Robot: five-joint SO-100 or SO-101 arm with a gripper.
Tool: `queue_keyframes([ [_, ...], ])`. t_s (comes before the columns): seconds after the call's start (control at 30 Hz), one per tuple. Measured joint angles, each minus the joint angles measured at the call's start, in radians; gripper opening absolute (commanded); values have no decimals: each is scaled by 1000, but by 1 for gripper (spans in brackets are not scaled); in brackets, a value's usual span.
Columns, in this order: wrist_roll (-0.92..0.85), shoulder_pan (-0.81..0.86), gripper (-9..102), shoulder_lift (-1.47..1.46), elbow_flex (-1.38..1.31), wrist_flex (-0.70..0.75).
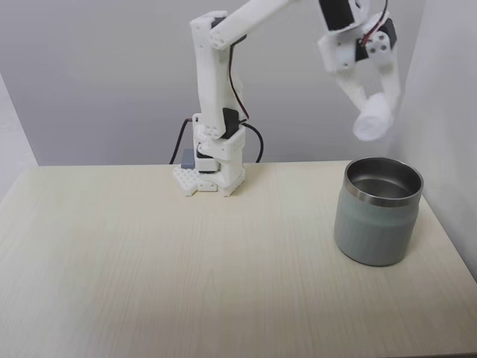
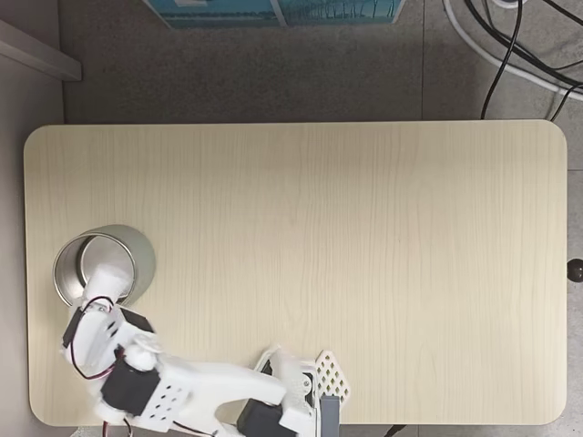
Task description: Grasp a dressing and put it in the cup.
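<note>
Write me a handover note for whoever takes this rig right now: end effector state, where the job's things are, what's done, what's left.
End effector: shut on the small white gauze roll, raised in the air.
Squat grey-green tumbler with steel rim: upright near the table edge, inside looks empty; seen from above, the roll lies over its opening.
Done: roll grasped, lifted and carried to the tumbler.
Left: lower slightly, release into the tumbler, withdraw.
</note>
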Motion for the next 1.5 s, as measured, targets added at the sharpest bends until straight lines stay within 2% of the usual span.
queue_keyframes([
  [0.37, 0, -12, 0, 44, -209, -166],
  [0.57, 0, -12, 1, 44, -242, -192],
  [0.63, 0, -12, 9, 44, -242, -192],
  [0.7, 0, -11, 30, 44, -249, -192],
  [0.73, -2, -12, 38, 41, -258, -192],
  [0.77, -9, -12, 41, 37, -272, -192],
  [1.33, -2, -37, 40, -117, -420, -212],
  [1.5, -49, -57, 41, -123, -433, -222],
])
